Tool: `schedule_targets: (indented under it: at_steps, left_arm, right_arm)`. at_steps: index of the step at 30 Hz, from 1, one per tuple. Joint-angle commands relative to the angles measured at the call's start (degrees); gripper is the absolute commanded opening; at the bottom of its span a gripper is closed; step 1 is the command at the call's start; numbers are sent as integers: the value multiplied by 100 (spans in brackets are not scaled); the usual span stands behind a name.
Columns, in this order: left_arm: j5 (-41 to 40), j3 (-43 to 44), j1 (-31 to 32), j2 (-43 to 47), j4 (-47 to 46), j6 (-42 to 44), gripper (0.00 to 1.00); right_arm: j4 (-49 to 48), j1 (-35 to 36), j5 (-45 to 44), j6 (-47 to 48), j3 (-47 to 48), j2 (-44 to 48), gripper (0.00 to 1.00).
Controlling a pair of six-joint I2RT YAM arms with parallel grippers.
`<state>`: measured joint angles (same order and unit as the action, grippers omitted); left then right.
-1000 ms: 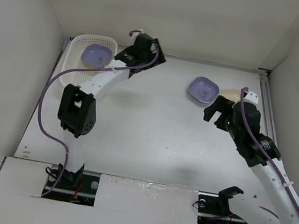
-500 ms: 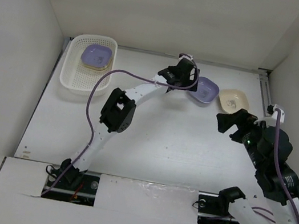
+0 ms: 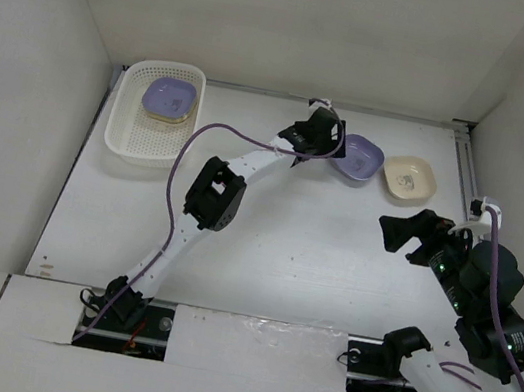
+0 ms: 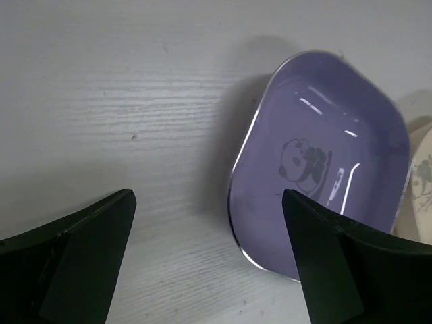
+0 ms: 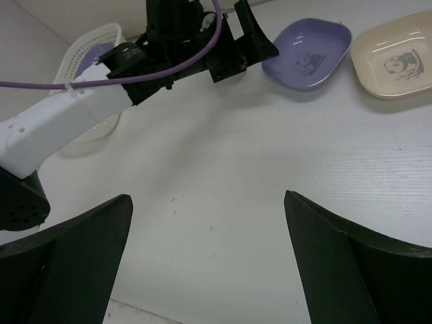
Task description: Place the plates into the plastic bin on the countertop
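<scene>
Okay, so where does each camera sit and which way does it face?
Top external: above and behind the bases, looking down on the countertop; both arms show.
Left wrist: by the left claw, looking down at the lavender plate; its fingers show.
Right wrist: by the right claw, facing the left arm; its fingers show.
Shared: all see the lavender plate and cream plate.

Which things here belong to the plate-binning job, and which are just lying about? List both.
Job: lavender rounded-square plastic plate on the matte white countertop; cream rounded-square plastic plate beside it; white perforated plastic bin; lavender plate inside it.
Lying about: nothing loose; only the purple cable and white walls.
</scene>
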<state>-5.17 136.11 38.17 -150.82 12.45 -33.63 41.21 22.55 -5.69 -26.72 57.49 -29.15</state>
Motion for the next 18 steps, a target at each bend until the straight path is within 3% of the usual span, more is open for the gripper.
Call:
schedule_targets:
  at_steps: [1,4,5,8,9,18]
  left_arm:
    - [-72,293,24,-61,-119,-206,87]
    - [-133,293,24,-166,-59,-258,69]
    - [-194,293,24,-167,3,-311,54]
    - [-379,346,24,-228,239,-311,24]
    - [-440,346,24,-228,319,-311,0]
    - [-1258,-155,-125,631,802,-47,0]
  right_arm:
    - [36,-22,165,141,157,137,100]
    - [89,-22,165,193,280,190,100]
    - [141,-22,165,193,358,190,100]
    - [142,-22,218,246,490,242,100]
    - [142,-22,218,246,491,243,100]
    - [89,-22,218,299,429,243,100]
